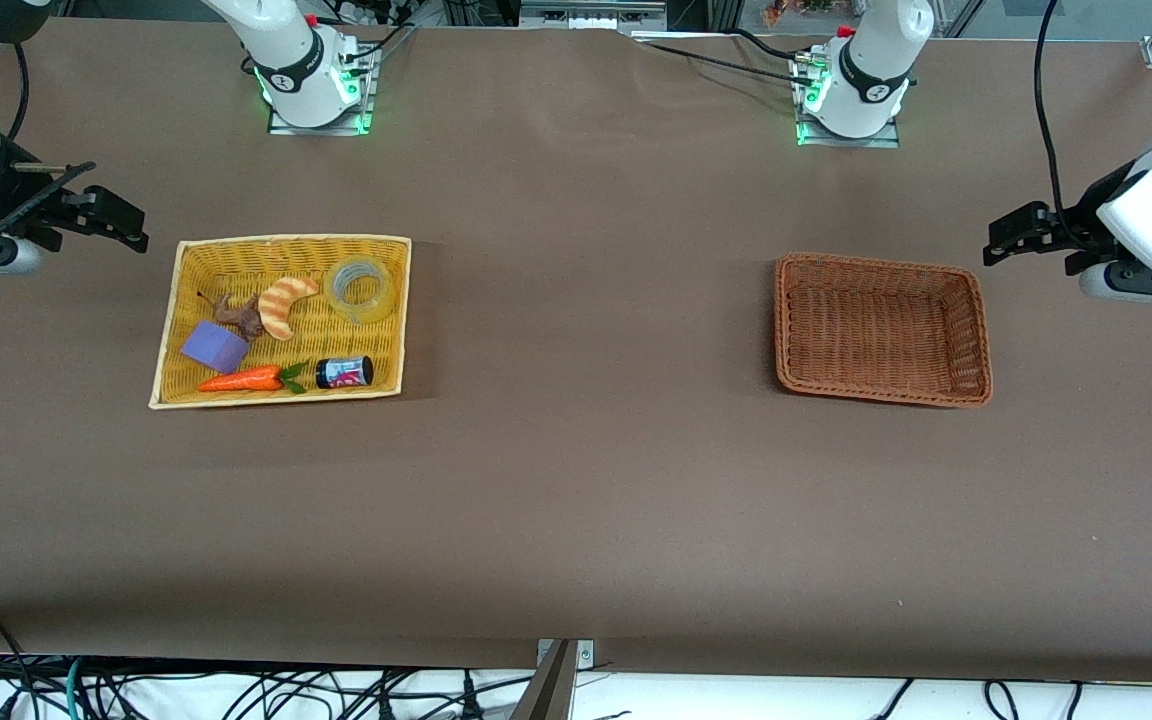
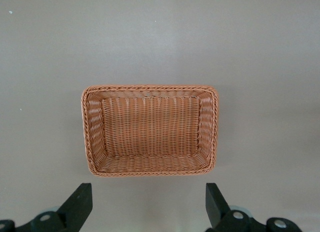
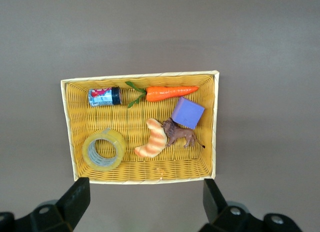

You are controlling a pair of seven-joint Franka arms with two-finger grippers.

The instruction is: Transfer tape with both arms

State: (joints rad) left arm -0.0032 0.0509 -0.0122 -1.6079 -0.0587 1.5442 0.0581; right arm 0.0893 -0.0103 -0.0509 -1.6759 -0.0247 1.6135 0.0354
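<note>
Handling: tape (image 1: 360, 289) light, rigid, slick | grip across its ring wall | right gripper (image 3: 142, 202), left gripper (image 2: 149, 204): both open, waiting.

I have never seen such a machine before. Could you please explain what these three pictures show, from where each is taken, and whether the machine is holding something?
These are two robot arms bolted to a brown table. The wide picture looks down from a camera facing them. The other two come from cameras on the arms' wrists; the black prongs at the edge are the fingers.

The right gripper hangs open above a yellow tray, the left gripper open above an empty brown basket. Neither holds anything.

The tray holds the tape, a croissant, a toy animal, a purple block, a carrot and a small can. The tape lies untouched, so the transfer has not begun.
</note>
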